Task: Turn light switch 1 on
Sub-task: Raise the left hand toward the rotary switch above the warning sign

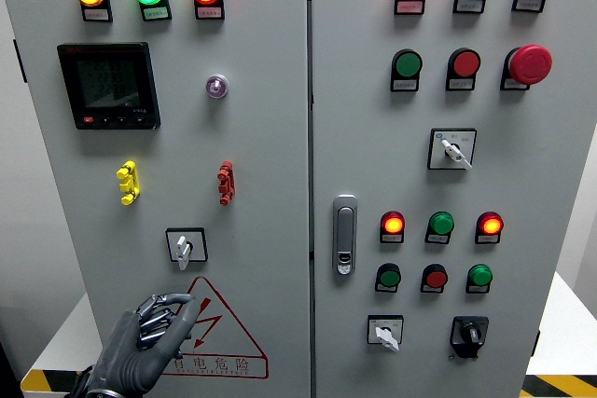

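Bare panel [252, 258] lies between the left robot hand [149, 347] and the rotary switch [184, 247] above; nothing blocks it.

Head camera, square-on and close to the cabinet front

You have one view only, from the robot's head, facing the grey control cabinet [270, 165] nearly straight on and level. It sits near enough that the two doors fill the frame, the seam between them just right of centre by the door handle [345, 235]. The top lamps touch the upper edge; the floor's striped tape [558, 385] peeks in at the lower corners. Your left hand [149, 342] enters at bottom left. No second view overlaps.
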You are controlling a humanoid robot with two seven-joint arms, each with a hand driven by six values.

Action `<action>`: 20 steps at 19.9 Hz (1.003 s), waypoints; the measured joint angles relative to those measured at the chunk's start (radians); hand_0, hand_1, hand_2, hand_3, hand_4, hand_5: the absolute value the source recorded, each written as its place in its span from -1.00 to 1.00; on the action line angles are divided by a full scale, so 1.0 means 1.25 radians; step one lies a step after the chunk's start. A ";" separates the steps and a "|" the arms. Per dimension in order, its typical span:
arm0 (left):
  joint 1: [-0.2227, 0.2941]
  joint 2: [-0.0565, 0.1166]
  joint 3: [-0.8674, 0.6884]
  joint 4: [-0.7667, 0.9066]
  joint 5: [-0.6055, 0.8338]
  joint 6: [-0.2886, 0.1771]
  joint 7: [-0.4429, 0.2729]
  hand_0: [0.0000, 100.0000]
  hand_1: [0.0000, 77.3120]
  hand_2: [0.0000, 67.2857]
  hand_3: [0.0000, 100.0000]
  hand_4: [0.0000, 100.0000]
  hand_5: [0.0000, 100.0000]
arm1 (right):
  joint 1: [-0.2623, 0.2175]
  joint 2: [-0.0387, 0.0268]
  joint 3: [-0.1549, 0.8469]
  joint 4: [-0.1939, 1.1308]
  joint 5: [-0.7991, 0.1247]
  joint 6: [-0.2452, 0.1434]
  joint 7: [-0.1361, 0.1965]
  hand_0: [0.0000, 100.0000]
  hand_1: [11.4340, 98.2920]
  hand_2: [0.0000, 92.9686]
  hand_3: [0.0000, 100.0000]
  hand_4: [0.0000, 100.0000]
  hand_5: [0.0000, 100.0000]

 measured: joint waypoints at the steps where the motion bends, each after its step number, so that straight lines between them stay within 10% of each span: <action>1: -0.008 -0.001 0.000 0.001 0.000 0.011 0.014 -1.00 0.17 0.14 0.58 0.94 0.44 | 0.000 0.0000 0.000 0.000 0.000 0.000 0.000 -1.00 -0.74 -1.00 -0.78 -0.54 -0.71; 20: -0.090 0.006 -0.010 0.007 0.006 0.082 0.115 -1.00 0.28 0.25 0.62 0.96 0.39 | 0.001 0.0000 0.000 0.000 0.000 0.000 -0.001 -1.00 -0.74 -1.00 -0.78 -0.54 -0.71</action>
